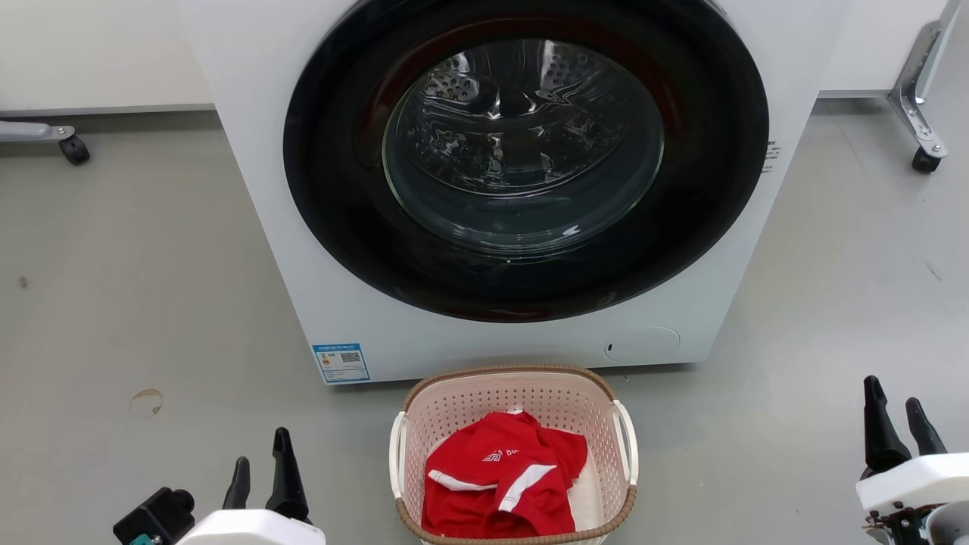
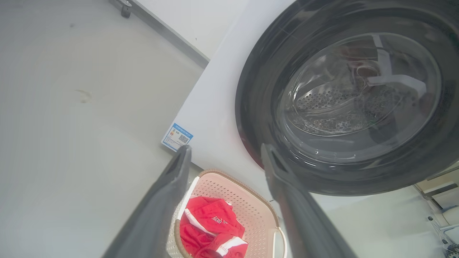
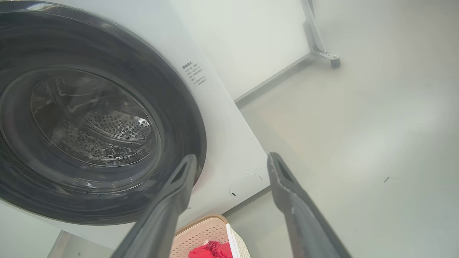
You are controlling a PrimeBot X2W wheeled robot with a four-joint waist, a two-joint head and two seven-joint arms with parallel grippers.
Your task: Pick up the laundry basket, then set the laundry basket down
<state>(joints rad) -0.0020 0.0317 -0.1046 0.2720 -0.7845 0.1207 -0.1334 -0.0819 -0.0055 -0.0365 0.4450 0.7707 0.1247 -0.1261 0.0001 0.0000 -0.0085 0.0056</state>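
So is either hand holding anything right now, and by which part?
Nothing is held. The left hand and right hand are both open, either side of the laundry basket, not touching it.

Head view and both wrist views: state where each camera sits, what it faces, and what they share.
Head view: on the head, facing forward and down at the washing machine and laundry basket; left gripper lower left, right gripper lower right.
Left wrist view: on the left wrist, looking between its own open fingers at the machine's door.
Right wrist view: on the right wrist, looking between its open fingers at the door.
Shared: all show door, basket and red jersey.
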